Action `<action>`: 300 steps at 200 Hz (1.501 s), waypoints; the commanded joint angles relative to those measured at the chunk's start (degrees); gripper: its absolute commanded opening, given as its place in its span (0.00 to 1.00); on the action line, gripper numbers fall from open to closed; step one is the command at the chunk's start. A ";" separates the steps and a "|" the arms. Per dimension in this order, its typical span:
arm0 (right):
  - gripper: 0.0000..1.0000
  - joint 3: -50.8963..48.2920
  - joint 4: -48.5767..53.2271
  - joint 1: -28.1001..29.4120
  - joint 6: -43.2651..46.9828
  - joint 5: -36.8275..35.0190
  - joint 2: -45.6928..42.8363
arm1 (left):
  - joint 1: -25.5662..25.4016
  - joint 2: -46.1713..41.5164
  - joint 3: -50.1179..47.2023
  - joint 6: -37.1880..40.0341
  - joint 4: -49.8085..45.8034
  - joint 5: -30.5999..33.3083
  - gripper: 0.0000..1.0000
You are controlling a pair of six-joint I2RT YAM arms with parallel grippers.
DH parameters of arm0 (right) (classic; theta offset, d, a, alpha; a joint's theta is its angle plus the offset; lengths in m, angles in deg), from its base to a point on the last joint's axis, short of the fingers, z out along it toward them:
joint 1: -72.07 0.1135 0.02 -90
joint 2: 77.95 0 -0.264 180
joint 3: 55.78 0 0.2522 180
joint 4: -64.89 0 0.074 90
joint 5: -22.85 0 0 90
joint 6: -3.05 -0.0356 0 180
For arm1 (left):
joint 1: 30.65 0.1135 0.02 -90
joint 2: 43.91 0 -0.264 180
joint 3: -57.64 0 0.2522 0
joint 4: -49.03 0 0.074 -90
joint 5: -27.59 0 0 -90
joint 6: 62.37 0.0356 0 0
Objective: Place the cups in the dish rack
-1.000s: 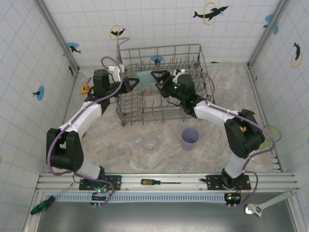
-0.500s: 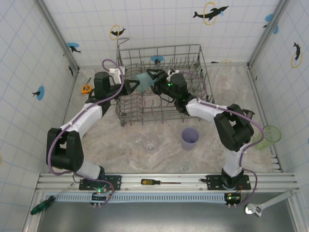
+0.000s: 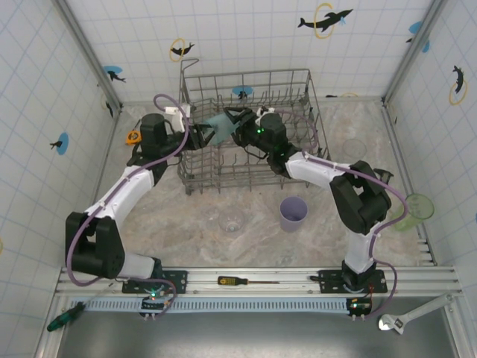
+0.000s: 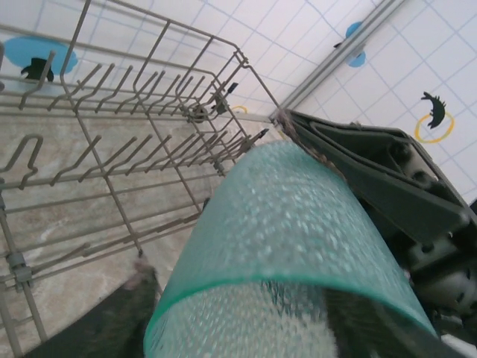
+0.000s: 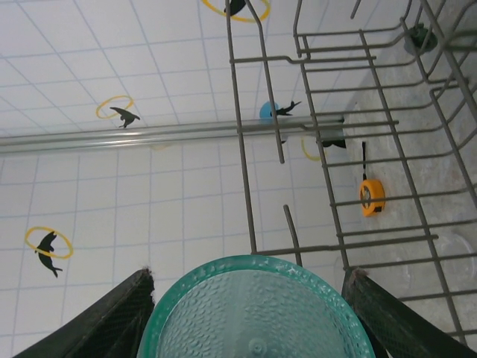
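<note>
The teal cup [image 3: 221, 122] hangs on its side above the grey wire dish rack [image 3: 298, 72], held by my right gripper. My left gripper [image 3: 209, 133] is letting go of its open-rim end; in the left wrist view the cup [image 4: 283, 224] covers most of the picture, with one finger [image 4: 133, 294] at its left. My right gripper [image 3: 237, 125] grips the base end; in the right wrist view its fingers [image 5: 134, 306] press against both sides of the cup base [image 5: 257, 321]. A lavender cup [image 3: 293, 213] stands on the table in front of the rack.
A clear cup [image 3: 233, 220] sits left of the lavender one, another clear cup [image 3: 354, 147] right of the rack, and a pale green cup [image 3: 417, 205] at the right edge. An orange tape measure [image 3: 133, 136] lies left of the rack. Rack tines [image 4: 112, 97] stand below the cup.
My right gripper moved left across the rack up to the teal cup and now has its fingers on the base. The left arm shifted slightly while letting go of the cup.
</note>
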 commanded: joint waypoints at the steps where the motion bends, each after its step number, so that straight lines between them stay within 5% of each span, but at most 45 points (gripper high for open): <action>1: 0.28 2.48 2.96 -0.24 5.73 -0.51 -0.93 | 0.33 -3.93 0.20 2.18 -0.35 2.06 0.76; 34: 0.28 3.03 6.71 -0.65 9.39 -2.90 -1.90 | 0.38 -7.34 0.52 2.85 -3.04 5.51 0.97; 101: 0.28 6.57 14.50 -2.17 17.34 -6.23 -2.77 | 1.49 -9.35 2.70 3.35 -11.22 23.82 0.97; 148: 0.28 9.15 21.18 -2.79 26.09 -11.11 -4.00 | 4.79 -7.72 3.74 2.16 -13.87 26.43 0.97; 226: 0.29 13.14 25.47 -4.20 40.07 -18.49 -2.48 | 8.46 -5.49 4.01 1.95 -17.58 39.56 0.98; 300: 0.29 22.80 29.24 -4.88 52.04 -22.00 3.59 | 13.12 -3.04 2.84 1.12 -16.37 36.62 0.98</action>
